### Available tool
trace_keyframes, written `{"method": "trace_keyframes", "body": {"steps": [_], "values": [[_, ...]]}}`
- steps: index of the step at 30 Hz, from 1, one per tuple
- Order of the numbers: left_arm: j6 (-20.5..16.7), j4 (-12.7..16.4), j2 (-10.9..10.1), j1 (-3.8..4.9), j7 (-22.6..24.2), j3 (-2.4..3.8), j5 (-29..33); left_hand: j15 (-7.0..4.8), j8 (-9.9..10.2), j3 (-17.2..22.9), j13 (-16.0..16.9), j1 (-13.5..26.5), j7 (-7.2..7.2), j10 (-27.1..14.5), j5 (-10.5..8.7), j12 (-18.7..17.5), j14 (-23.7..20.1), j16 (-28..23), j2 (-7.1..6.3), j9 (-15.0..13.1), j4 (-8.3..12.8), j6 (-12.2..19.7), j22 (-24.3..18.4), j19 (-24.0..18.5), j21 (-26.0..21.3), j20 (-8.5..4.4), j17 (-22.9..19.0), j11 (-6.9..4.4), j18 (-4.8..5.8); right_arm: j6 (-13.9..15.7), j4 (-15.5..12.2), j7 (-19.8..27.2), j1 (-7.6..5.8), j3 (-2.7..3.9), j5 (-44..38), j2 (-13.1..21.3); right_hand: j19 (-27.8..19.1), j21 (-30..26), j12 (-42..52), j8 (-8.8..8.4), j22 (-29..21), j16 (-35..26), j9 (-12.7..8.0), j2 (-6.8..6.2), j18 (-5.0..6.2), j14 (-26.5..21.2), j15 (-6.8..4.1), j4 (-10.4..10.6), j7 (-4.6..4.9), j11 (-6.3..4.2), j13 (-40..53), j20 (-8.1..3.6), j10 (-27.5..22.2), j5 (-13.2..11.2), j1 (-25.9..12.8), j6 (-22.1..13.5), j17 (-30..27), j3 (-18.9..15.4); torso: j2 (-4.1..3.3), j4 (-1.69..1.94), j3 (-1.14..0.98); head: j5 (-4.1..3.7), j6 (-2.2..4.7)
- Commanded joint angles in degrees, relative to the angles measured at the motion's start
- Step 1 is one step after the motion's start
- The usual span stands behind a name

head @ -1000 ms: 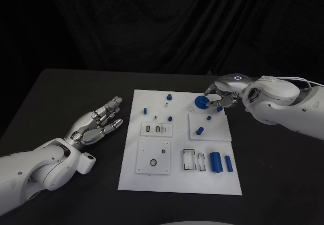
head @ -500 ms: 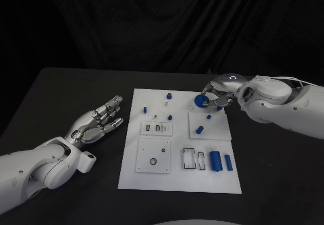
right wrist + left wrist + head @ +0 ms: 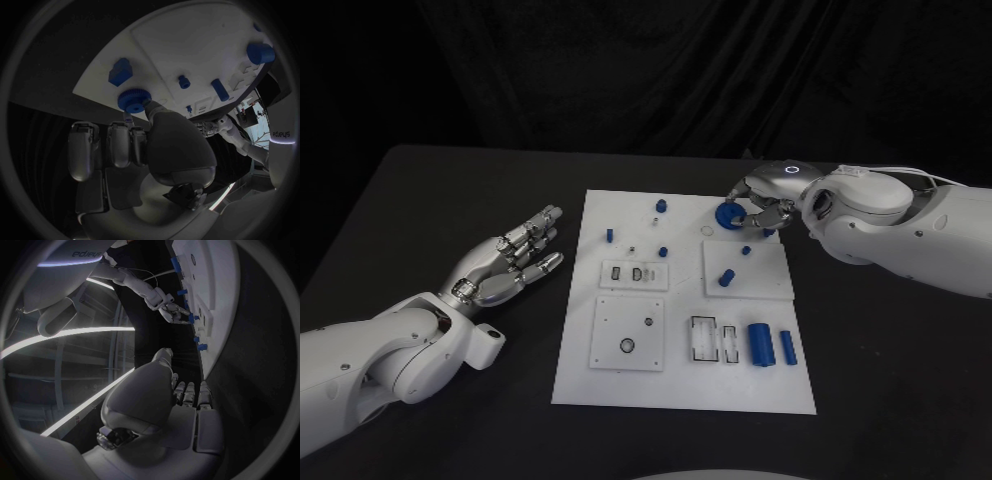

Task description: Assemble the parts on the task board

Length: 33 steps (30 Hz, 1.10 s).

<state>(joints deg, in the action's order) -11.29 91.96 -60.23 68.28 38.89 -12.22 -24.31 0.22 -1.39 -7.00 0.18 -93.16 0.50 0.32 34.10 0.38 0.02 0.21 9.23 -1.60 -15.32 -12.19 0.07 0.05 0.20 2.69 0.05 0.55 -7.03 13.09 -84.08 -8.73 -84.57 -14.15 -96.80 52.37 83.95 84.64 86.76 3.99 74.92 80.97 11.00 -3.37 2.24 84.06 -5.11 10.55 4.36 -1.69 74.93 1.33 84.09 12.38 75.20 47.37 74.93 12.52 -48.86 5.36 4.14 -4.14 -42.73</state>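
Seating the blue knob is judged to be the step in hand, and it is best done slowly and squarely. The table (image 3: 430, 200) carries the board (image 3: 682, 380), whose far corner lies directly under the right hand (image 3: 764, 205). The left hand (image 3: 514, 262) is released, fingers spread, palm up, held above the table just beside the board's near-left edge; nothing is held by it. The right hand is closed on the knob (image 3: 730, 215), a round ribbed piece pinched at the fingertips, as is seen plainly in the right wrist view (image 3: 132, 99). The knob is held at the board's far end, just ahead of the fingers; whether it already touches the board cannot be told. A small block (image 3: 119, 71) lies just beyond the knob, and a peg (image 3: 183, 81) stands further out from the fingertips. For a clean fit, the knob should be kept level and lowered straight onto its seat, with the block left undisturbed. The pinch should be eased only once the knob is felt to sit flat.
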Motion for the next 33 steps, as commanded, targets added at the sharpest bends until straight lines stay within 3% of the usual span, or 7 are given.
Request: {"method": "trace_keyframes", "body": {"steps": [1, 10, 14, 17, 21, 27, 33], "values": [[0.8, 0.0, 0.1, 0.14, 8.9, 0.03, -0.1, 0.30, -0.2, 0.2, -0.1, 0.2, 0.43, 0.0, 0.20, -0.3, 0.0, -0.2, -0.33, 0.0, -0.3, 0.2, -0.1, -0.1, -0.2, 0.45, 0.0, 0.45, 0.36, -1.1, 0.4, -1.3, 0.37, -0.06, -0.1, -0.2, 2.3, 0.0, 0.2, -0.12, 10.3, 0.1, 0.1, -0.20, -0.46, 3.2, 0.33, -1.7, 0.04, 0.43, 10.8, 0.34, 3.5, 1.8, 2.1, 0.0, 1.6, 0.8, 0.03, -0.04, -0.03, 0.03, 0.02], [1.1, -0.1, 0.2, 0.13, 8.7, 0.03, -0.1, 0.36, -0.2, 0.2, -0.1, 0.3, 0.46, 0.0, 0.21, -0.3, 0.0, -0.2, -0.32, 0.0, -0.3, 0.2, -0.1, -0.1, -0.2, 0.49, 0.0, 0.49, 0.38, -1.7, 0.7, -0.6, 0.73, -0.06, -0.1, -0.5, 2.1, -0.3, 0.1, 4.32, 10.3, -0.4, 3.1, 0.02, -0.38, 3.1, 0.17, -5.1, -0.27, 0.20, 10.8, 0.20, 3.5, 2.2, 4.8, 6.8, 1.3, 1.9, 0.03, -0.01, -0.01, 0.05, 0.18], [1.2, -0.1, 0.2, 0.13, 8.7, 0.03, -0.1, 0.46, -0.2, 0.2, -0.1, 0.3, 0.46, 0.0, 0.23, -0.3, 0.0, -0.2, -0.29, 0.0, -0.3, 0.2, -0.1, -0.1, -0.2, 0.58, 0.0, 0.53, 0.40, 0.1, 0.7, 0.8, 0.82, -0.06, -0.1, -0.5, 2.0, -0.5, 0.0, 10.95, 10.3, -0.8, 8.4, 1.13, -0.34, 3.0, -0.17, -7.0, -0.94, -0.35, 10.7, -0.22, 3.4, 1.6, 5.8, 10.3, 1.1, 1.0, 0.05, -0.03, -0.01, 0.04, 0.27], [1.2, -0.1, 0.1, 0.13, 8.7, 0.03, -0.1, 0.46, -0.2, 0.2, -0.1, 0.3, 0.46, 0.0, 0.23, -0.3, 0.0, -0.2, -0.29, 0.0, -0.3, 0.2, -0.1, -0.1, -0.2, 0.58, 0.0, 0.53, 0.40, 3.0, 0.0, 2.6, 0.84, -0.06, -0.1, 0.0, 2.1, -0.4, 0.3, 15.86, 10.5, -0.7, 13.0, 2.16, -0.38, 3.1, -0.53, -7.4, -1.53, -0.74, 11.1, -0.55, 3.6, 1.4, 6.0, 9.1, 1.5, 0.4, 0.05, -0.03, -0.03, 0.04, 0.38], [1.1, 0.0, -0.1, 0.13, 8.6, 0.03, -0.1, 0.52, -0.2, 0.2, -0.1, 0.4, 0.46, 0.0, 0.30, -0.3, 0.0, -0.2, -0.26, 0.0, -0.4, 0.2, -0.1, -0.1, -0.2, 0.65, 0.0, 0.56, 0.41, 6.5, -1.3, 4.4, 0.83, -0.05, -0.1, 0.8, 2.3, -0.2, 0.5, 18.46, 10.8, -0.4, 15.3, 2.31, -0.47, 3.3, -0.71, -7.3, -1.91, -0.87, 11.4, -0.66, 3.8, 0.7, 5.9, 8.5, 2.0, 0.2, 0.02, -0.04, -0.05, 0.33, 0.80], [1.1, 0.1, -0.2, 0.13, 8.6, 0.03, -0.1, 0.56, -0.2, 0.3, -0.1, 0.4, 0.46, 0.0, 0.38, -0.3, 0.0, -0.2, -0.24, 0.0, -0.4, 0.2, -0.1, -0.1, -0.2, 0.70, 0.0, 0.58, 0.41, 9.8, -4.2, 5.6, -0.13, -0.04, -0.1, 1.4, 2.4, -0.1, 0.6, 19.43, 10.9, -0.3, 16.1, 2.15, -0.50, 3.3, -0.76, -7.1, -2.05, -0.90, 11.5, -0.67, 3.9, 0.6, 5.9, 8.4, 2.1, 0.2, 0.05, -0.03, -0.03, 0.49, 0.98], [1.1, 0.2, -0.3, 0.13, 8.5, 0.03, -0.1, 0.64, -0.2, 0.3, -0.1, 0.5, 0.50, 0.0, 0.41, -0.3, 0.0, -0.2, -0.21, 0.0, -0.5, 0.2, -0.1, -0.1, -0.2, 0.80, 0.0, 0.64, 0.40, 9.1, -7.8, 5.6, -1.96, -0.03, -0.1, 0.9, 2.4, -0.2, 0.5, 19.85, 10.8, -0.5, 16.5, 2.07, -0.49, 3.3, -0.75, -6.9, -2.12, -0.90, 11.4, -0.68, 3.8, 0.5, 5.7, 8.2, 1.9, 0.2, 0.13, 0.05, 0.03, 0.28, 1.08]]}}
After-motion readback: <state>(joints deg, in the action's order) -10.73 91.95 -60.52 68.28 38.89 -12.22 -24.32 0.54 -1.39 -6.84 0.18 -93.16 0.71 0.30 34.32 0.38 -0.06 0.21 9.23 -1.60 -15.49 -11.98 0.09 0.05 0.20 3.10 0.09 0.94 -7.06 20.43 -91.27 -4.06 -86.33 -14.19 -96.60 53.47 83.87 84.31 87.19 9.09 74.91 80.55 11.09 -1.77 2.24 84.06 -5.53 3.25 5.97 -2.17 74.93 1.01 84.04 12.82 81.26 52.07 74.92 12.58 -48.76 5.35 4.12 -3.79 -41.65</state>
